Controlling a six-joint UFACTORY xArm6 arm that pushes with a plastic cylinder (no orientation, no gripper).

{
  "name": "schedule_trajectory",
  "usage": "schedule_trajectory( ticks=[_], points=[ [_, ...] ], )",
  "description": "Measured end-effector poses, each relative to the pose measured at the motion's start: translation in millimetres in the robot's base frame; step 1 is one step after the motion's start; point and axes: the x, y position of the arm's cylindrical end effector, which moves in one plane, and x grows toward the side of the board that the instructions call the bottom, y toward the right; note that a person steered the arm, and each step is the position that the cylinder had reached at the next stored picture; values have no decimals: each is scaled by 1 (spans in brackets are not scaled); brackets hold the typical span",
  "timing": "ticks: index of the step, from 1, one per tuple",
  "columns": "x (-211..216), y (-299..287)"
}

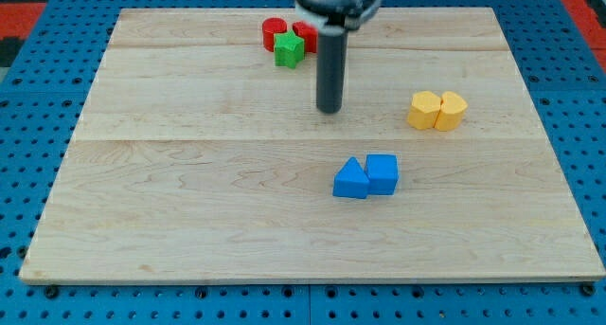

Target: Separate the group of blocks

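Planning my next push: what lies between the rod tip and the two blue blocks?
Nothing: in the camera view, only bare wooden board separates my tip from the blue triangular block and blue cube.

Bright, even light; soft focus.

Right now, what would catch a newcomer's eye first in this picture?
The dark rod hanging over the board, my tip on bare wood, touching no block. Around it sit three tight clusters: red blocks with a green block at the view's top, two yellow blocks right, two blue blocks below.
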Motion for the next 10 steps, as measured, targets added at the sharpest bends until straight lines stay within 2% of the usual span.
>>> schedule_trajectory(
  ticks=[1,2,3,5,6,7,10],
  points=[
    [-79,36],
    [-121,87],
    [-109,52],
    [-80,29],
    [-86,-3],
    [-134,17],
    [-153,-20]
  ],
)
